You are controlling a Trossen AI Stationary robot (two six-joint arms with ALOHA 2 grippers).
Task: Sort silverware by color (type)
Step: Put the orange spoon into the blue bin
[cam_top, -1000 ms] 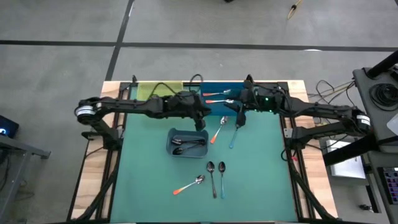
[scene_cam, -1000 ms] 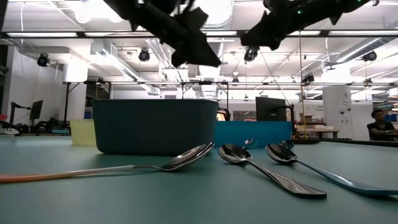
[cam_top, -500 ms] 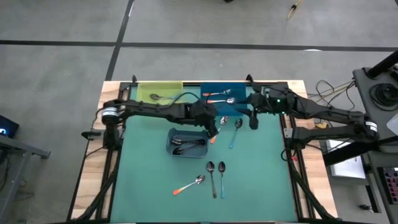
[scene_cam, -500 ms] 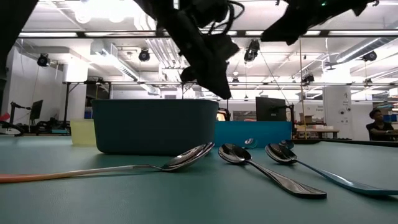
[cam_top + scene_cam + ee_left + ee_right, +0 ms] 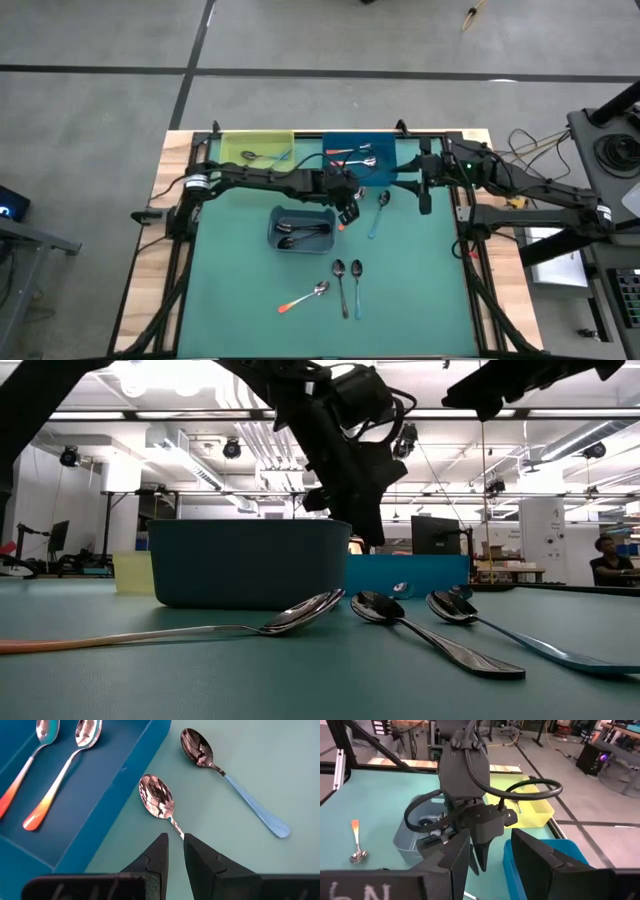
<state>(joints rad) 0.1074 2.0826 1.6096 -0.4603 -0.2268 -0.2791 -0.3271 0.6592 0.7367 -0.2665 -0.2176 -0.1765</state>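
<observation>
Left gripper (image 5: 175,842) hangs right over the orange-handled spoon (image 5: 156,796) on the mat, between the grey bin (image 5: 273,236) and the light-blue-handled spoon (image 5: 235,790). My left jaws stand only narrowly apart, nothing in them. The relation that matters: the spoon's bowl lies just ahead of my fingertips (image 5: 159,851) and its neck runs to the right fingertip, so the handle passes under the right finger, not between the two, but with the closing line across the long axis, which is what I want. From above, that axis is diagonal: bowl toward the blue bin (image 5: 125,770), orange tip toward the grey bin. From table height my tips look to be above the mat, not on it, so I judge the coming move is a small shift to the right and a drop, then a squeeze on the thin neck. The gap is tight, so there is little margin sideways. Right gripper (image 5: 424,196) waits near the mat's right edge, farther from this spoon, jaws partly open and empty — the left is the nearer arm.
</observation>
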